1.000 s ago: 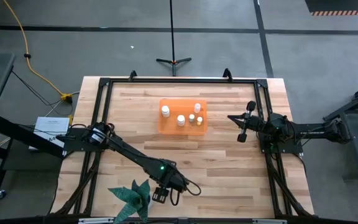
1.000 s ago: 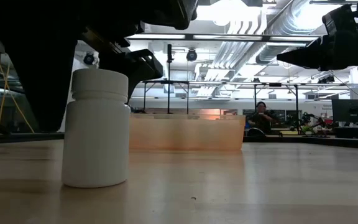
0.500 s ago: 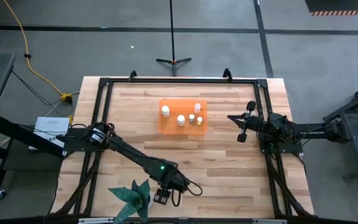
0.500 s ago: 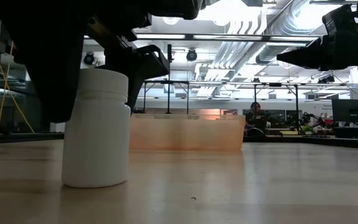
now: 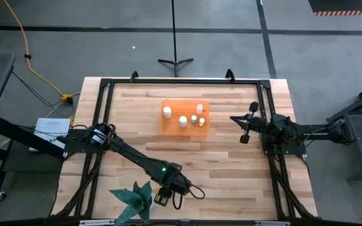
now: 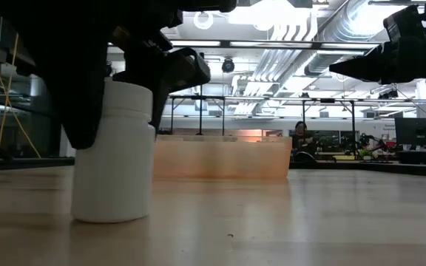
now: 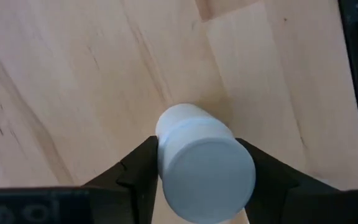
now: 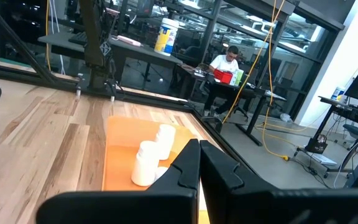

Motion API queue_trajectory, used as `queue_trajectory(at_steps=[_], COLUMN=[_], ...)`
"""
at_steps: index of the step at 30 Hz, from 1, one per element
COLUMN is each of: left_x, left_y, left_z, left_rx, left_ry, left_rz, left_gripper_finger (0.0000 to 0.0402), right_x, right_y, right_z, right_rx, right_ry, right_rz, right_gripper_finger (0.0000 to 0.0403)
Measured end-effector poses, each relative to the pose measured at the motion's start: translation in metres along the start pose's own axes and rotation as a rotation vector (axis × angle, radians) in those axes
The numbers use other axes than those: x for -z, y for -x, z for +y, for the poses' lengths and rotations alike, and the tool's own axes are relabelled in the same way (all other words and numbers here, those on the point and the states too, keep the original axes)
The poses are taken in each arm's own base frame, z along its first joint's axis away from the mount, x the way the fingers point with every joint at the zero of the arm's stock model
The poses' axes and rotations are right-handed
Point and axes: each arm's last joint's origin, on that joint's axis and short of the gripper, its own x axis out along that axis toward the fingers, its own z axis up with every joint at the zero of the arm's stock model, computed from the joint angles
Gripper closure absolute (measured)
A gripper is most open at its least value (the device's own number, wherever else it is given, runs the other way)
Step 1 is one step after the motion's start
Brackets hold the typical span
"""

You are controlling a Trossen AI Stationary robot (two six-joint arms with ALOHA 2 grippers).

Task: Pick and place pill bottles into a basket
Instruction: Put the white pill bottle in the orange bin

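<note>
A white pill bottle (image 6: 113, 162) stands upright on its base near the table's near edge; it also shows from above in the left wrist view (image 7: 204, 162). My left gripper (image 5: 161, 199) is over it, shut on its top. The orange basket (image 5: 168, 127) lies at the table's middle-far part with several white bottles (image 5: 183, 120) standing in it. My right gripper (image 5: 234, 118) is shut and empty, in the air to the right of the basket, which also shows in its wrist view (image 8: 117, 162). My left gripper pinches the bottle's cap and shoulder (image 7: 166, 134) between its two fingers, one on each side. The fingers (image 6: 187, 70) come from above, pointing down. The bottle is upright with its base (image 6: 109, 216) on the table.
A green spiky plant (image 5: 132, 198) stands at the near edge just left of my left gripper. A black frame (image 5: 105, 88) runs around the table top. Bare wood lies between the bottle and the basket (image 6: 220, 159). A person (image 8: 222, 68) sits far behind the table.
My left gripper has closed on the bottle's cap, so that its fingers now flank the top. The bottle has shifted slightly on the table and still stands on its base.
</note>
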Motion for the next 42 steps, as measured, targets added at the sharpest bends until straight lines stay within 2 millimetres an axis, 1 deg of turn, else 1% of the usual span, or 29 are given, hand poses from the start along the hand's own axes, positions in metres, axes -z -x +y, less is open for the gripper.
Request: queue_trajectory(at_steps=[2,4,6,10,13,15,18,21,24,26,30,32,34,37,40,42], left_x=[0.004,0.008,0.010,0.012,0.022,0.029,0.041,0.054,0.065,0.073,0.086,0.091,0.097,0.105,0.114,0.116], left_y=[0.005,0.014,0.030,0.064,0.091,0.105,0.117,0.123,0.125,0.128,0.132,0.128,0.120,0.109,0.095,0.088], left_z=[0.004,0.012,0.022,0.046,0.072,0.094,0.129,0.163,0.192,0.206,0.228,0.238,0.246,0.252,0.250,0.250], left_rx=[-0.011,-0.044,-0.091,-0.110,-0.130,-0.148,-0.194,-0.219,-0.193,-0.179,-0.184,-0.188,-0.164,-0.132,-0.138,-0.145], left_ry=[0.012,0.031,0.042,0.044,0.085,0.144,0.232,0.280,0.316,0.354,0.390,0.398,0.408,0.427,0.426,0.423], left_rz=[0.034,0.054,0.041,-0.036,-0.053,-0.067,-0.047,-0.023,-0.048,-0.044,-0.042,-0.065,-0.090,-0.096,-0.041,-0.036], left_gripper_finger=[0.0191,0.0191,0.0186,0.0184,0.0190,0.0190,0.0185,0.0184,0.0189,0.0189,0.0185,0.0184,0.0183,0.0183,0.0182,0.0182], right_x=[0.000,0.000,0.000,0.000,0.000,0.000,0.000,0.000,0.000,0.000,0.000,0.000,0.000,0.000,0.000,0.000], right_y=[0.000,0.000,0.000,0.000,0.000,0.000,0.000,0.000,0.000,0.000,0.000,0.000,0.000,0.000,0.000,0.000], right_z=[0.000,0.000,0.000,0.000,0.000,0.000,0.000,0.000,0.000,0.000,0.000,0.000,0.000,0.000,0.000,0.000], right_rx=[0.000,0.000,0.000,0.000,-0.001,0.000,0.000,0.000,0.000,0.000,0.000,0.000,0.000,0.000,0.000,0.000], right_ry=[0.000,0.000,0.000,0.000,0.000,0.002,0.003,0.004,0.004,0.005,0.007,0.008,0.008,0.008,0.008,0.008], right_rz=[0.000,0.000,0.000,0.000,0.001,0.001,0.001,0.001,0.001,0.001,0.001,0.001,0.001,0.001,0.001,0.001], right_gripper_finger=[0.0402,0.0402,0.0402,0.0402,0.0402,0.0402,0.0402,0.0402,0.0402,0.0402,0.0402,0.0402,0.0402,0.0402,0.0402,0.0402])
